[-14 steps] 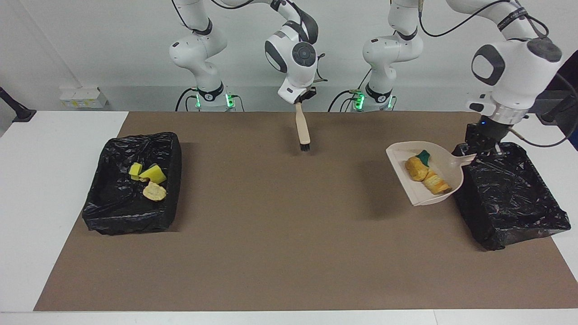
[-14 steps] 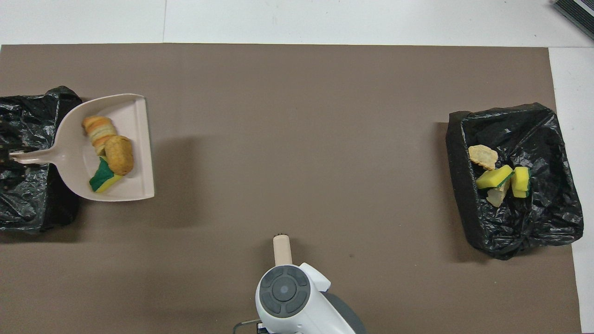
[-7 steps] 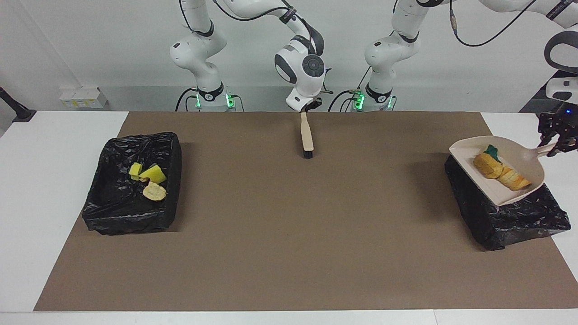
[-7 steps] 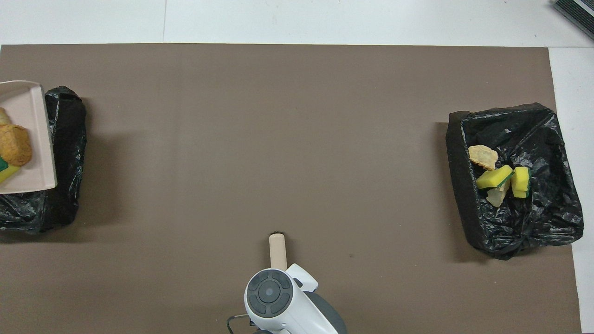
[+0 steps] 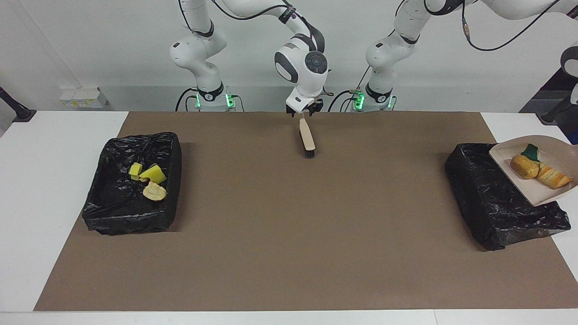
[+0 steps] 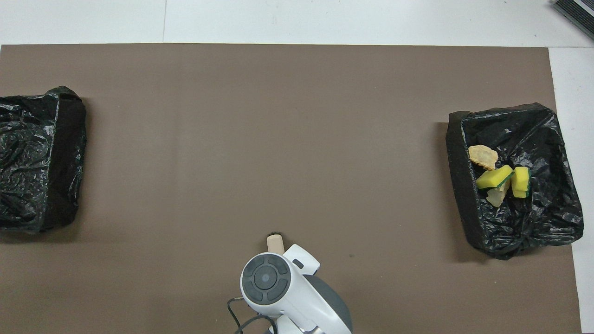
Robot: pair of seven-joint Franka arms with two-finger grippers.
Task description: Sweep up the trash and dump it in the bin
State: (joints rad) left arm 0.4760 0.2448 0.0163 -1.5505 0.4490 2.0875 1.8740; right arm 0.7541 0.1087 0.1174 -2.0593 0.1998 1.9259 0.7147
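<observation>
The beige dustpan (image 5: 529, 190) hangs tilted in the air over the black-lined bin (image 5: 492, 198) at the left arm's end of the table. It carries trash (image 5: 524, 167): two golden-brown pieces and a green-faced sponge chunk. Its handle runs out of the facing view, and so does my left gripper, which holds it. In the overhead view that bin (image 6: 32, 157) looks bare inside. My right gripper (image 5: 303, 113) stands open over the top of the brush (image 5: 308, 137) handle. The brush leans with its black bristles on the mat. From overhead only the brush's bristle end shows past the right arm's wrist.
A second black-lined bin (image 5: 122, 203) sits at the right arm's end of the brown mat (image 5: 289, 234). Yellow sponge chunks and a bread-like scrap (image 6: 496, 177) lie in it. White tabletop borders the mat.
The left arm carried the loaded dustpan from beside its bin to above it, out of the overhead view. The right gripper moved slightly away from the robots, lowered the brush, and its fingers spread.
</observation>
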